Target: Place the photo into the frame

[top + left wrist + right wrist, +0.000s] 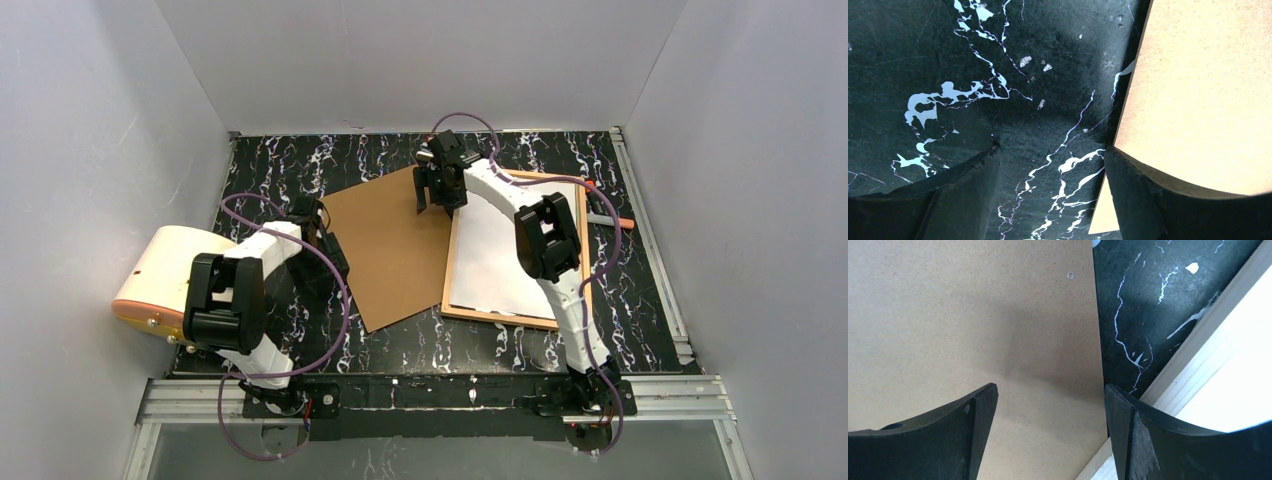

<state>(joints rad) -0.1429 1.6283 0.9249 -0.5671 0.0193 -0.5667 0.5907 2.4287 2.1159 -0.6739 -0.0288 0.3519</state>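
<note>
The frame, with its thin light-wood border, lies flat on the right of the dark marbled mat. A plain white sheet fills it. No printed side shows, so I cannot tell whether that sheet is the photo. A brown backing board lies skewed to its left, its right corner tucked under the frame's left border. My right gripper hangs open above the board's far right corner, beside the frame border. My left gripper stands open at the board's left edge, holding nothing.
A cream and orange rounded object sits off the mat at the left, by the left arm. A thin orange-tipped tool lies just right of the frame. White walls enclose the table, and a metal rail runs along the mat's right side.
</note>
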